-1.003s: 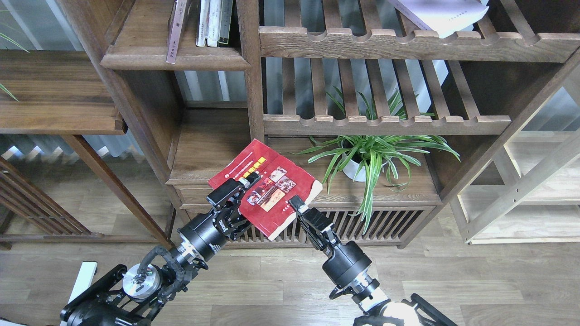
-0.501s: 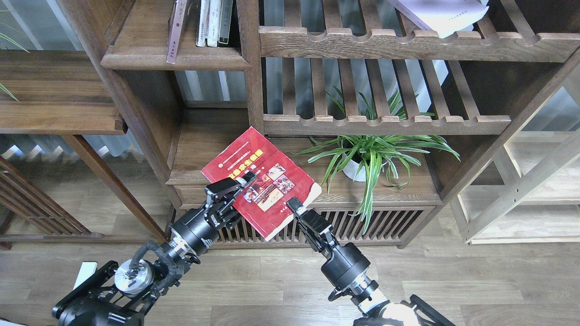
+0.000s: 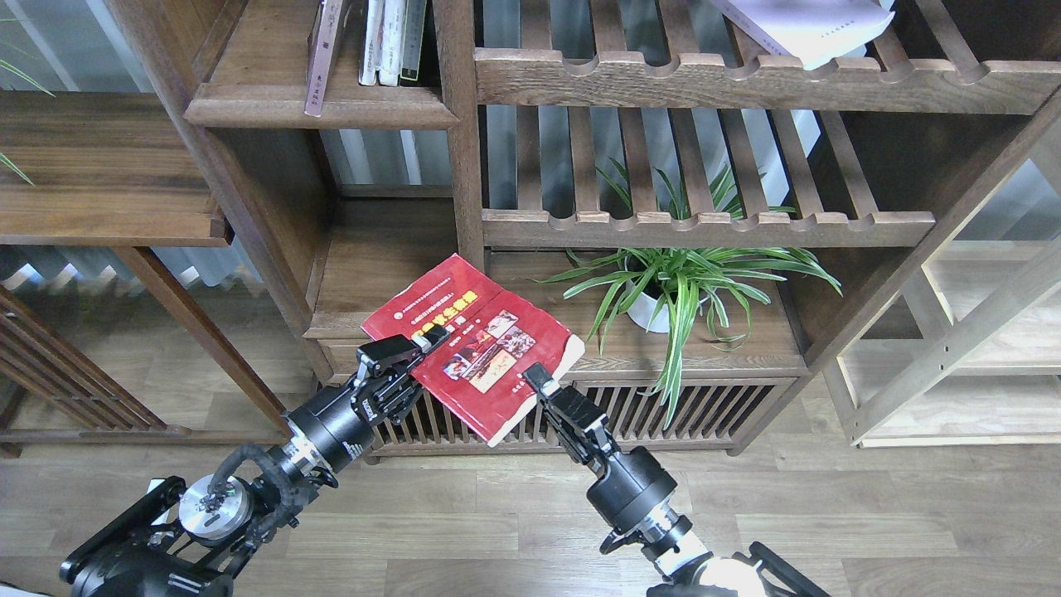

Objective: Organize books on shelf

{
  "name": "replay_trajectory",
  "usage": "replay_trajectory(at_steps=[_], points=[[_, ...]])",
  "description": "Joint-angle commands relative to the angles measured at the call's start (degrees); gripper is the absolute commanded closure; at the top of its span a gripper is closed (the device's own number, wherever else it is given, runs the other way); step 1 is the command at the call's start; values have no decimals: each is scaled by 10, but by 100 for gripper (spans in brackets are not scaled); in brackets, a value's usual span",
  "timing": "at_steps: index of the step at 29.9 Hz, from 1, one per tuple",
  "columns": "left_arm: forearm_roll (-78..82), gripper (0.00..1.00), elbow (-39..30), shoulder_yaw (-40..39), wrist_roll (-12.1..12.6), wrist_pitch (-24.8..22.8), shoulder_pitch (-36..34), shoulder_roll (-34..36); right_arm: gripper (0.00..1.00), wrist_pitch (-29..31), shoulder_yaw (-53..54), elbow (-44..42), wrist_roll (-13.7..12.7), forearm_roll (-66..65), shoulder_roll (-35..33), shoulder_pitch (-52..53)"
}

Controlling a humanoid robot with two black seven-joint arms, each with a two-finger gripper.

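Both the left pincer (image 3: 406, 352) and right pincer (image 3: 537, 383) apparently clench the tilted red book (image 3: 472, 344) before the bookcase (image 3: 390, 274).

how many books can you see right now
6: the red book held between both tools, the white-lavender book on the top slatted shelf, and four upright volumes top left; more may be hidden.

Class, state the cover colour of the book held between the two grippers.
Bright red with a yellow title, on the book; the head view shows it.
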Motion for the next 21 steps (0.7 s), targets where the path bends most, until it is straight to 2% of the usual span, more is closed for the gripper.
replay_trajectory(at_steps=[1, 2, 4, 6, 9, 13, 16, 21], points=[[1, 91, -4, 5, 3, 0, 0, -1, 85, 0, 0, -1, -1, -2, 1, 1], [1, 91, -4, 5, 3, 0, 0, -1, 79, 0, 1, -2, -1, -3, 1, 1], [1, 93, -4, 4, 3, 0, 0, 5, 56, 0, 0, -3, -3, -3, 1, 2], [2, 96, -4, 0, 3, 0, 3, 11, 43, 0, -1, -3, -2, -3, 1, 2], [3, 98, -4, -8, 3, 0, 6, 21, 15, 0, -1, -4, -2, -3, 1, 4], [3, 98, -6, -16, 3, 0, 9, 37, 1, 0, 2, -7, -1, -4, 1, 4], [6, 98, -24, -20, 3, 0, 16, 57, 1, 0, 11, -20, 1, -3, 1, 4], [98, 97, -54, -52, 3, 0, 22, 118, 1, 0, 58, -101, 1, -2, 1, 6]])
